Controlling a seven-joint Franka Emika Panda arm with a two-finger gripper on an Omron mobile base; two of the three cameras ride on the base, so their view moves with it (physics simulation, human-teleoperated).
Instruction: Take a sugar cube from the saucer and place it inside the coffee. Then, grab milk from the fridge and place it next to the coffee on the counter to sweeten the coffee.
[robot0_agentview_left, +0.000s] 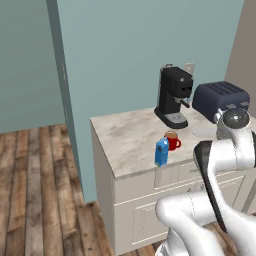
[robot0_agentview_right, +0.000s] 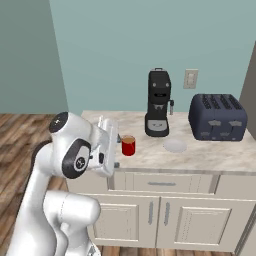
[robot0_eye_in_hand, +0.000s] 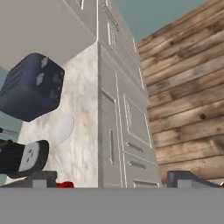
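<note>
Two task things stand together near the front edge of the counter (robot0_agentview_left: 127, 135): the coffee (robot0_agentview_left: 173, 140), a red mug, and the blue milk (robot0_agentview_left: 161, 151) carton, upright just beside it on the side toward the counter's front corner. In the left base view the carton partly overlaps the mug, so whether they touch cannot be told. In the right base view the mug stands clear while the carton is hidden behind the robot's hand. The saucer (robot0_agentview_right: 175, 145) lies on the marble between the mug and the dark blue toaster (robot0_agentview_right: 217, 117), apart from both; its surface looks bare, though it is too small and pale to be sure. Behind the mug and saucer, a black espresso machine (robot0_agentview_right: 158, 103) stands against the teal wall, beside a wall outlet (robot0_agentview_right: 190, 78).

The gripper (robot0_eye_in_hand: 111, 178) is raised beside the counter's front edge, and its two fingertips (robot0_eye_in_hand: 41, 178) stand spread wide with nothing between them. The hand view looks along the cream cabinet (robot0_eye_in_hand: 127, 131) fronts and the marble edge, with the wooden floor (robot0_eye_in_hand: 188, 87) alongside.
</note>
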